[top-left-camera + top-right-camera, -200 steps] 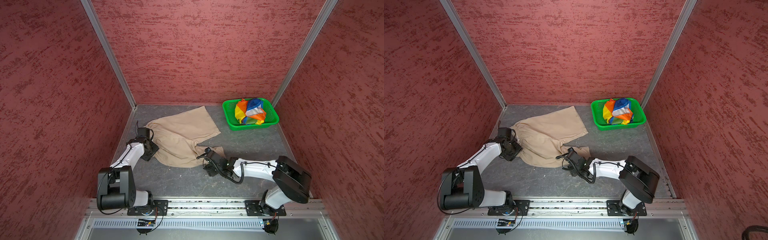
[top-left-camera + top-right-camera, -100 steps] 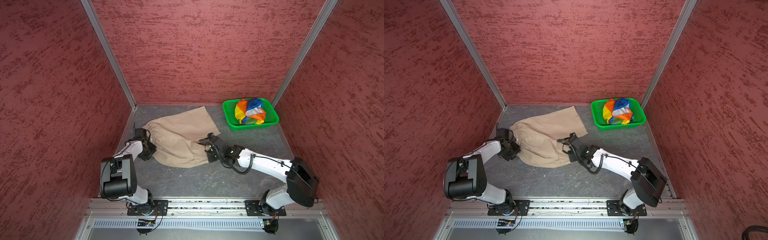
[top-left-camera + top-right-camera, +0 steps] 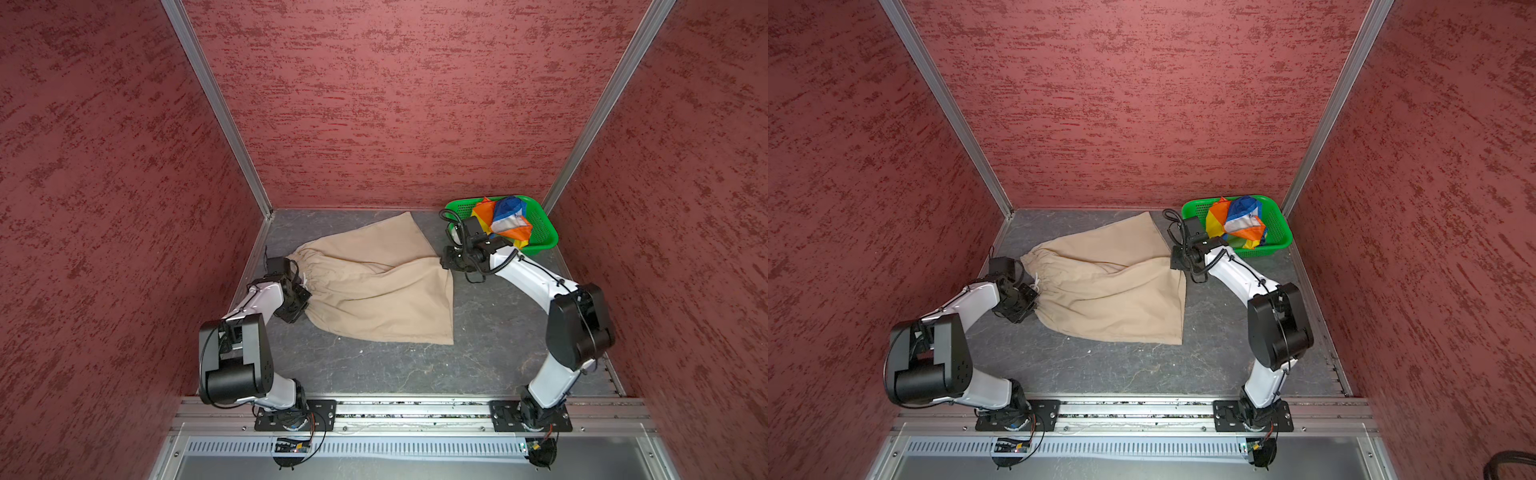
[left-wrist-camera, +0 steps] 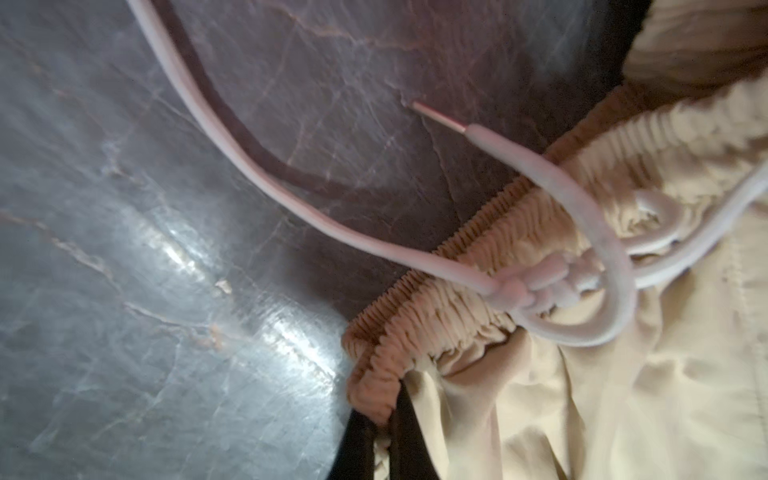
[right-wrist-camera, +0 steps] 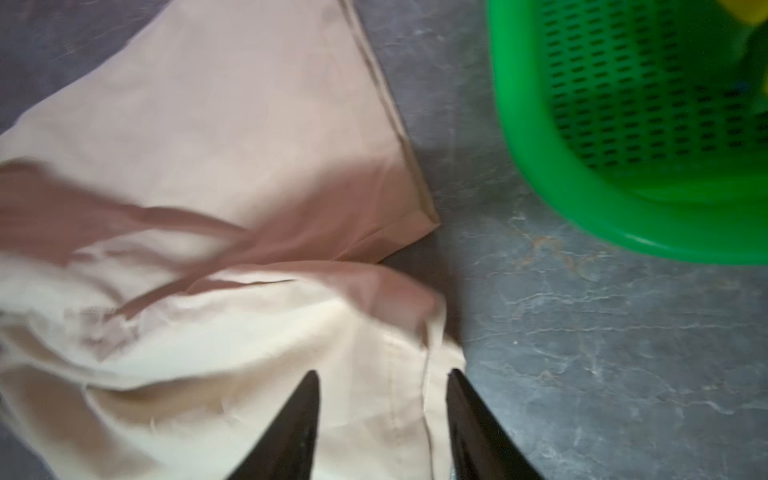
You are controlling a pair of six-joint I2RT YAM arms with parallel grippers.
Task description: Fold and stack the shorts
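Left gripper (image 4: pixel 386 411) jaws together, clamped on the near corner of the beige shorts' (image 3: pixel 374 291) elastic waistband; black fingers (image 4: pixel 357 449) pinch the gathered edge. In both top views it sits at the shorts' left end (image 3: pixel 1032 305). White drawstring (image 4: pixel 291 199) knotted at the waistband, one loose end trailing over the grey tabletop (image 3: pixel 395 365)

Right gripper (image 5: pixel 382 374) jaws apart, both fingers (image 5: pixel 291 436) over the hem corner of the nearer leg, cloth under the gap, not pinched. In a top view it is at the shorts' right edge (image 3: pixel 444 264), just left of the green basket (image 3: pixel 544 232)

Beige shorts lie spread left of centre on the tabletop, waistband left, legs pointing right; far leg flat and angled to the far right, near leg wider with soft wrinkles and partly overlapping it, hem running near-far on the right

Rainbow shorts (image 3: pixel 505 220) crumpled in the basket at the far right corner, well apart from the beige pair, orange, blue, yellow, white panels showing
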